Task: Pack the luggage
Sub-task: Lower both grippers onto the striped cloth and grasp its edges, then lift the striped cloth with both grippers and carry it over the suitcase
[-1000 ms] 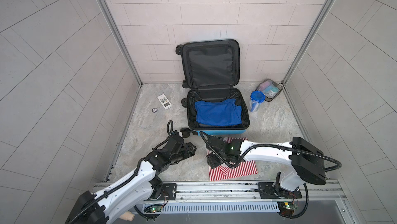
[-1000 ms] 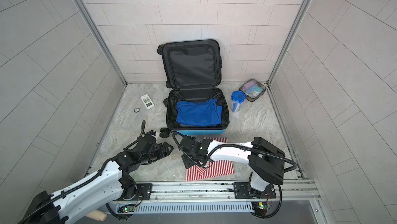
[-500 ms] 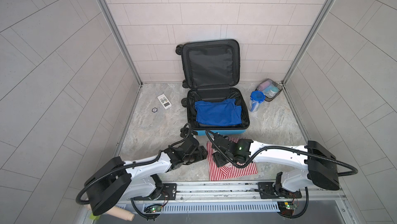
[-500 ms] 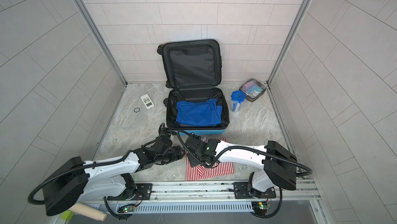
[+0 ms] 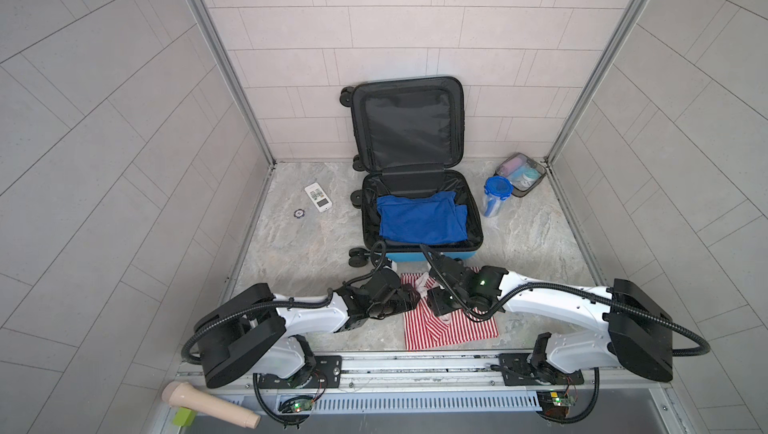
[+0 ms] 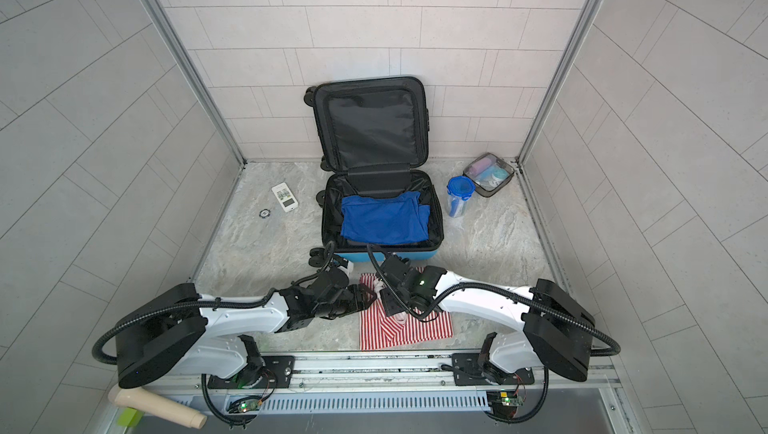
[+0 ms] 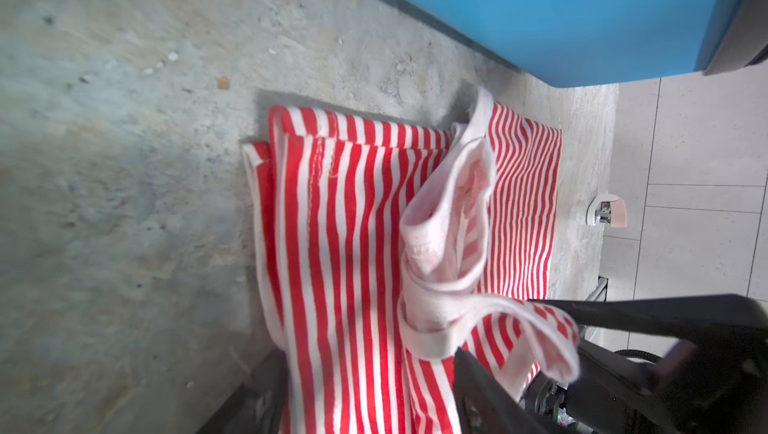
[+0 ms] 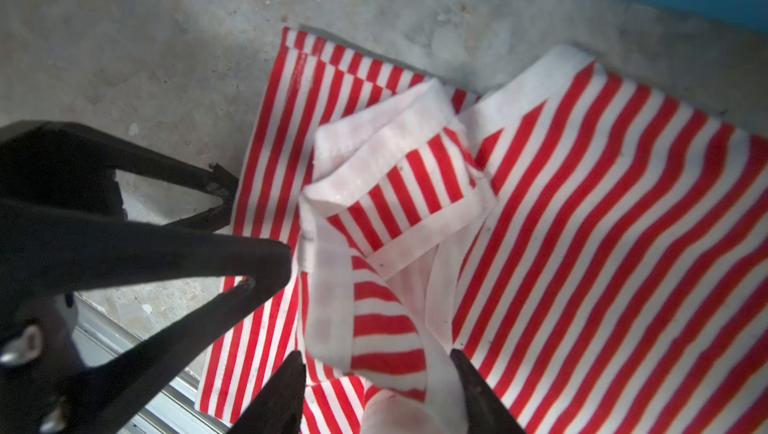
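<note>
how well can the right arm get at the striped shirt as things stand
Likely yes: the right tool hangs directly over the striped shirt, jaws open around a bunched fold. Only the left tool crowds one edge.

Item count, both top views. Luggage (image 5: pixel 453 256): 1. Garments: 2, comprising 1 blue garment (image 5: pixel 419 219) and 1 red-and-white striped garment (image 5: pixel 453 328). Remote control (image 5: pixel 318 198): 1. Small round disc (image 5: pixel 298 213): 1. Blue-lidded container (image 5: pixel 496 197): 1. Clear pouch (image 5: pixel 521 174): 1. Beige handle (image 5: pixel 208 405): 1. Green block (image 5: pixel 184 416): 1.
</note>
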### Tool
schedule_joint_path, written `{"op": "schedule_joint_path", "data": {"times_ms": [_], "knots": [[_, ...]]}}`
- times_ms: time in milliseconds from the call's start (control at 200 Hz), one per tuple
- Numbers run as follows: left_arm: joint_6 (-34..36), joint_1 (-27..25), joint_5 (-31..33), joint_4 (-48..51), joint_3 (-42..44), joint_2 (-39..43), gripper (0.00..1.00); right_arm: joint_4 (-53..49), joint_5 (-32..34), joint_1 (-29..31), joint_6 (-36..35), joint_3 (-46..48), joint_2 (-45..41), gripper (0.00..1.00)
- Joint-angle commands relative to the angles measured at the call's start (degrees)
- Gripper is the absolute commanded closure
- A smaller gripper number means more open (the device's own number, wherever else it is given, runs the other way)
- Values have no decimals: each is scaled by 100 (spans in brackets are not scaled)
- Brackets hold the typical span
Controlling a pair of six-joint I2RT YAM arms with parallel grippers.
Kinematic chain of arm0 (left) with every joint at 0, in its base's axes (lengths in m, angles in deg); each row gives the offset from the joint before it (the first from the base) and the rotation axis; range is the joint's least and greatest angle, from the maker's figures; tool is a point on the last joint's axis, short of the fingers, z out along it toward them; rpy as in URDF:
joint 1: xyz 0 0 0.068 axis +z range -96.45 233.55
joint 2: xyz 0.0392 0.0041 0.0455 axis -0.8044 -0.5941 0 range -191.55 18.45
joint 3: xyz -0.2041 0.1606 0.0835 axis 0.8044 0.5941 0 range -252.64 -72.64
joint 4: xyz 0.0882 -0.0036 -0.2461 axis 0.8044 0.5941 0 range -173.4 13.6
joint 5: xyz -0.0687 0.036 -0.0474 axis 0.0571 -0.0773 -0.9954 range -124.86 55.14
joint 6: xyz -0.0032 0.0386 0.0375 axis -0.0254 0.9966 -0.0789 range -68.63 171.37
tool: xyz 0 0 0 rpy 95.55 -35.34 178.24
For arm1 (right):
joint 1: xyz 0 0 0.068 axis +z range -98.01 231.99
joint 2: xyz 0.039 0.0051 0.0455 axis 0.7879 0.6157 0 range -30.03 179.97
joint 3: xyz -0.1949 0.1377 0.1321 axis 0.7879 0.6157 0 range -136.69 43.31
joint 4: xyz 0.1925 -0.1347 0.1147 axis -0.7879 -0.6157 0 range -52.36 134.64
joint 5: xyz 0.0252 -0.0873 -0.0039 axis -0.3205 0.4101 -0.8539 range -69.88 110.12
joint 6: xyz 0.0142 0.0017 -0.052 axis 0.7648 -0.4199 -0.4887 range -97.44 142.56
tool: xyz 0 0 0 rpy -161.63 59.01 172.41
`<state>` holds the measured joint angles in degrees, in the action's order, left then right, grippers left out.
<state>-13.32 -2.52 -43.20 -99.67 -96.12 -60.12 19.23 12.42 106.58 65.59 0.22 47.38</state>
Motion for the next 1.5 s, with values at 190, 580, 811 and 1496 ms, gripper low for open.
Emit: {"op": "schedule_joint_path", "data": {"times_ms": [190, 580, 811, 1496], "knots": [[-40, -52, 104, -212, -54, -375, 31, 504, -434, -167, 73, 202, 27, 56], [-18, -143, 156, -210, -306, -840, 64, 631, -471, -229, 135, 336, -13, 62], [-43, -141, 284, -121, -349, -829, 100, 332, -434, -322, 71, 333, -303, 50], [0, -111, 500, 605, -534, -731, 100, -1256, -402, -2644, -845, 1254, -2120, 27]]}}
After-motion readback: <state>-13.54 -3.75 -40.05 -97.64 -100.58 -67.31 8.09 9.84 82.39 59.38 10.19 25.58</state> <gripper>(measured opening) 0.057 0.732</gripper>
